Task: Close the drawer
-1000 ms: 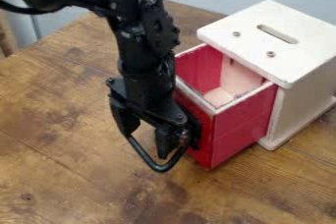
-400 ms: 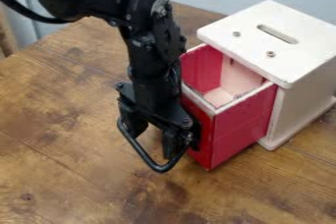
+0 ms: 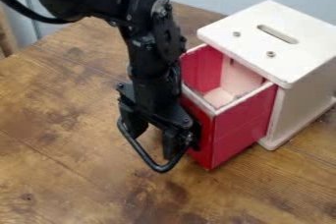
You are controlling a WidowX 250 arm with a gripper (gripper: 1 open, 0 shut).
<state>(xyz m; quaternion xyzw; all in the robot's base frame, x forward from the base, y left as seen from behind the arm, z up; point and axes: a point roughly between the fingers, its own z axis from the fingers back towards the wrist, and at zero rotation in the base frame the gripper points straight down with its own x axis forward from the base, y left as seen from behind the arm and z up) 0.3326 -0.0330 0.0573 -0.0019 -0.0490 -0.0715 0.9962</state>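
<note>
On the bench [image 3: 66, 120], right of centre: red drawer [image 3: 239, 130], pulled out, projecting near and left from its white casing [image 3: 278, 46]. Tool [image 3: 168, 149]: black, standing at the drawer's front beside the wire handle [image 3: 155, 159]; whether its fingers are spread or pinching, the view is not showing. Step in hand, as judged: pushing squarely toward the casing, keeping low and central, avoiding skew. Legible labels: none showing.

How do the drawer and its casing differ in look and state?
The drawer is red outside, while the casing is cream-white. The drawer sticks out, open at its top; the casing has a flat lid-like top with a slot. The drawer looks smaller than the casing. Both are boxy.
</note>
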